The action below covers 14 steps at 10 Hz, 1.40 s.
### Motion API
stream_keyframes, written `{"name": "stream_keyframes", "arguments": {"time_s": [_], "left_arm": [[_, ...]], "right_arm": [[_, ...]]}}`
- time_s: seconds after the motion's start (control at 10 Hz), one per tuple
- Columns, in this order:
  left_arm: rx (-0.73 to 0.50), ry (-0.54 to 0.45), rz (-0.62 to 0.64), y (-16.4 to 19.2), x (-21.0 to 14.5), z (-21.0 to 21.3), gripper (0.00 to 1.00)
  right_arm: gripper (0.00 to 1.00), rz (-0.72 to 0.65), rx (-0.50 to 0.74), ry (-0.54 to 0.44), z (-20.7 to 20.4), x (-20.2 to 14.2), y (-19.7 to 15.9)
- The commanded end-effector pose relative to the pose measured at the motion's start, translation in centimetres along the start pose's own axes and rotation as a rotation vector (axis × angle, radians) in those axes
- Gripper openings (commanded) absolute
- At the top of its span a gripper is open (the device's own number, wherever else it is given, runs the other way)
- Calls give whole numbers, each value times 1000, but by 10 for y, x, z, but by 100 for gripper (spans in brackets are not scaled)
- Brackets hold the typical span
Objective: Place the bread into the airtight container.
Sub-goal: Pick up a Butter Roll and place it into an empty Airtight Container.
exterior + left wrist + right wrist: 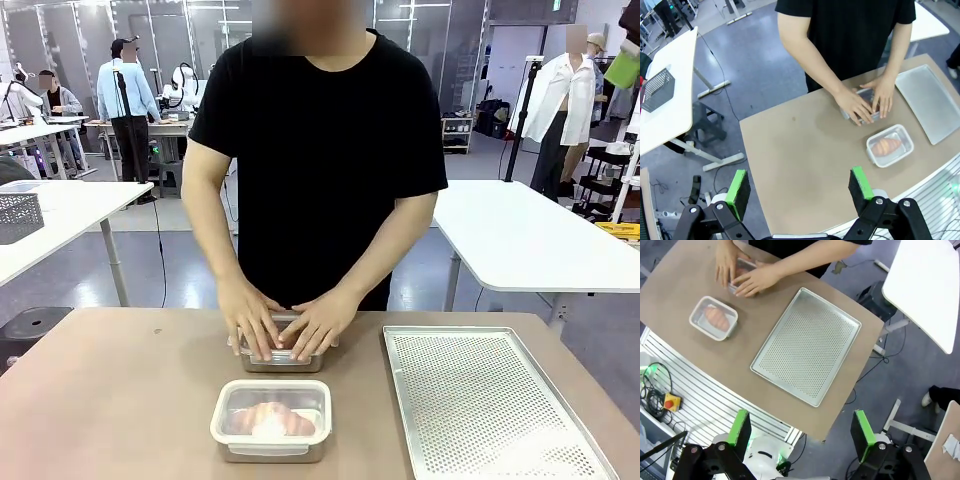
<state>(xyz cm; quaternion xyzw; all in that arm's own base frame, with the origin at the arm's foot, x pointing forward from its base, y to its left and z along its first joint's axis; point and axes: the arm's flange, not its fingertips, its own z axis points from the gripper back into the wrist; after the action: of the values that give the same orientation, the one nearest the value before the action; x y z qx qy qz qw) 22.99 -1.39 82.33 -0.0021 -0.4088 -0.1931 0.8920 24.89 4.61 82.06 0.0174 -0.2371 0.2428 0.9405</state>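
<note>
A golden piece of bread lies inside a metal airtight container with a white-rimmed clear lid, near the table's front middle. Just beyond it the person presses both hands on a second metal container. My left gripper hangs open high above the table's left side, holding nothing. My right gripper is open too, high above the table's right front edge, with nothing between its green pads.
A perforated metal tray lies on the brown table to the right of the containers. The person stands at the far edge. White tables stand beyond, left and right.
</note>
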Motion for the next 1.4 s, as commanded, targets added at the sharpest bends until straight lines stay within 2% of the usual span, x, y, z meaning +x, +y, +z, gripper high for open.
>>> {"name": "stream_keyframes", "arguments": {"time_s": [0.0,1.3], "left_arm": [[1,0,-3,1,1,1,100],[1,0,-3,1,1,1,100]], "right_arm": [[100,18,-3,-3,0,0,-2],[100,18,-3,-3,0,0,-2]]}}
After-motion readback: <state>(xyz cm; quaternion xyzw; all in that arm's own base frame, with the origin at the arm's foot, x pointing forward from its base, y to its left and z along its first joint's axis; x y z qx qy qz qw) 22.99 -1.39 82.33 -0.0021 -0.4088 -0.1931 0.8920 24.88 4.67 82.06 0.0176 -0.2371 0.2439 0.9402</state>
